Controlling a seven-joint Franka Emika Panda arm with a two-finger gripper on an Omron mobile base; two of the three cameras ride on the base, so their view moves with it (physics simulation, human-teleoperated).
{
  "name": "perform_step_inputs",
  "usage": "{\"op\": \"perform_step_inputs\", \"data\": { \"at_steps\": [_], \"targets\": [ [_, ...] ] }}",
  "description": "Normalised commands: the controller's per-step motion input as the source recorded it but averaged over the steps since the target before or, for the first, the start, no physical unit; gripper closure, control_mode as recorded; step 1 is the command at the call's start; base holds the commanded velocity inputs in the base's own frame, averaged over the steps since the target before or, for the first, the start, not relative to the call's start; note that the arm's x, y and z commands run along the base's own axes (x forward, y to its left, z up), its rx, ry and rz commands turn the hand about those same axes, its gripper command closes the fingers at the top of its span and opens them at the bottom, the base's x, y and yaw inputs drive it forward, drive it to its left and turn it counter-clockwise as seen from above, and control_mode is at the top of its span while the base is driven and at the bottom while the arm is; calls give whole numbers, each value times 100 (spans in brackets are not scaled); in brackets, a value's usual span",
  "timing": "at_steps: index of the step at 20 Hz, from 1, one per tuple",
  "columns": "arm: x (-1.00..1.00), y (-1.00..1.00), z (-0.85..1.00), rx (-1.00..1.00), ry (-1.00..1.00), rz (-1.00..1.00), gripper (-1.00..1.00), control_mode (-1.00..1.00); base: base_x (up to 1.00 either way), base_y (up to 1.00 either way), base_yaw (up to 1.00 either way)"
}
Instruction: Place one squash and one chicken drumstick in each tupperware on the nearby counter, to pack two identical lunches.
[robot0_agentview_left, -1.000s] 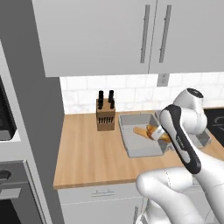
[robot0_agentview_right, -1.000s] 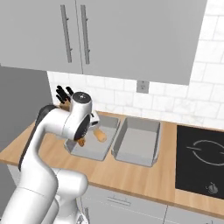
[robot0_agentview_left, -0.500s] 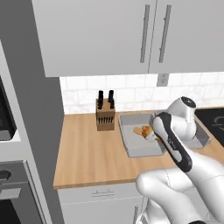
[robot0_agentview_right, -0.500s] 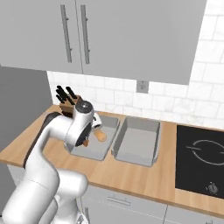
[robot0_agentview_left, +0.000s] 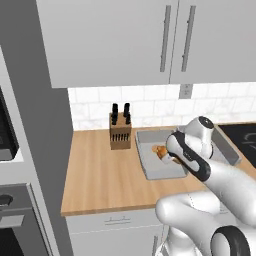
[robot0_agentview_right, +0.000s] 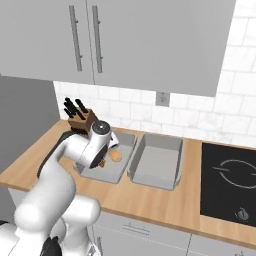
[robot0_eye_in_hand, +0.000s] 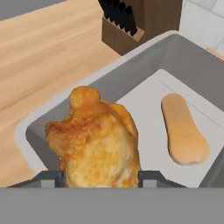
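Wooden counter runs under white cabinets and a tiled wall, with a black cooktop set into it at the right end; no lettering or label can be read anywhere. Two grey tupperware trays sit side by side on the wood, just apart. Nearest the knife block is the left tupperware, and lying flat on its floor is the tan squash, elongated and pale. Beside it, the right tupperware shows a bare grey floor. Above the left tray hangs the gripper, its two dark fingertips pressed against either side of a golden-brown chicken drumstick, held partly open by its plump body. From the hand view, the drumstick's narrower knob points away from the hand, toward the tray's wall nearest the knife block, and the meat sits directly between the tips, while the squash lies off to one side on the tray floor, apart from the drumstick. From the base views, the drumstick shows as an orange patch over the left tray beside the arm's wrist
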Motion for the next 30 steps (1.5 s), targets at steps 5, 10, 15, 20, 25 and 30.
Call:
{"op": "perform_step_inputs", "data": {
  "at_steps": [5, 10, 15, 20, 25, 30],
  "targets": [
    [35, 0, -31, 0, 0, 7, 100, -100, 0, 0, 0],
    [28, -1, -27, 0, 0, 5, 100, -100, 0, 0, 0],
    [28, -11, -24, 0, 0, 1, 100, -100, 0, 0, 0],
    [34, -4, -27, 0, 0, 1, -100, -100, 0, 0, 0],
    [8, 0, 17, 0, 0, 1, -100, -100, 0, 0, 0],
    [1, 0, 90, 0, 0, 0, -100, -100, 0, 0, 0]
  ]
}}
